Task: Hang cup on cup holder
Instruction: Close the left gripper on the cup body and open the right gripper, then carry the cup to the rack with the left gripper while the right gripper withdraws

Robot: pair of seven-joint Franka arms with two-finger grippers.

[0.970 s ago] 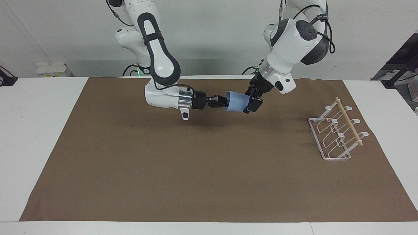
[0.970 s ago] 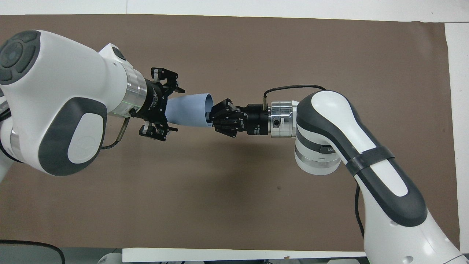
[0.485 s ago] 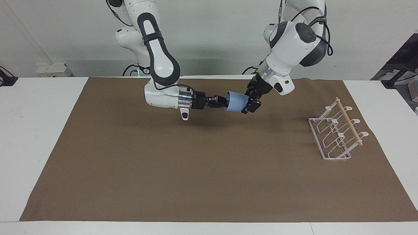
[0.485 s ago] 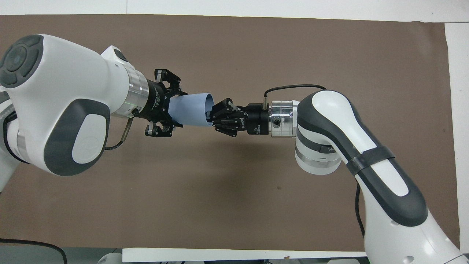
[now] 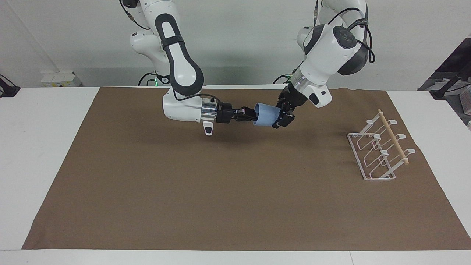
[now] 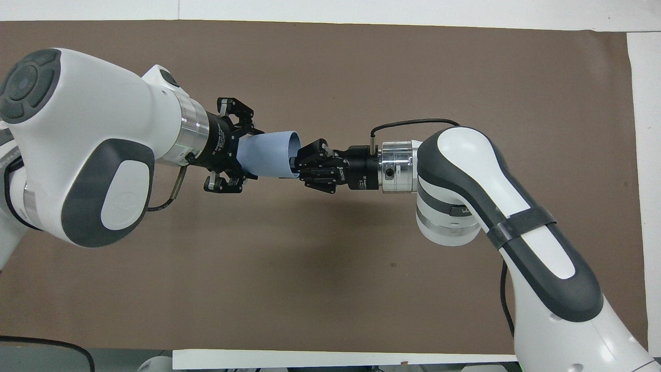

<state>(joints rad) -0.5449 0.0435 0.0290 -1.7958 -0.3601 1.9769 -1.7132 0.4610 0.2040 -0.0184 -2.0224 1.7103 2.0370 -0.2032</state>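
Above the middle of the brown paper mat (image 5: 235,206), held up in the air: item one, the right gripper (image 5: 250,115), black and two-fingered, is opening to let go of the rim of a small light-blue plastic tumbler, the cup (image 5: 268,115), one finger reaching inside the mouth and one lying outside it. The cup is lying on its side with the mouth pointing toward the right arm's end of the table and the narrower base pointing toward the left arm's end. Item two, the left gripper (image 5: 282,115), is wrapping its fingers round the base end of the same cup, and in the overhead view they are sitting tight against the cup's wall (image 6: 268,155), so it appears to be clamped on; the left gripper therefore holds the cup while the right one is letting go, in what reads as a hand-over between the arms. Item three, the cup holder (image 5: 381,149), a white wire rack with slanted looped prongs and a light wooden dowel across the top, is standing on the mat toward the left arm's end of the table, well apart from the cup, and is bearing nothing. Progress, as judged: the cup is lifted and held by the left gripper; the rest of the release by the right gripper, carriage to the rack and hanging on a prong are all remaining.
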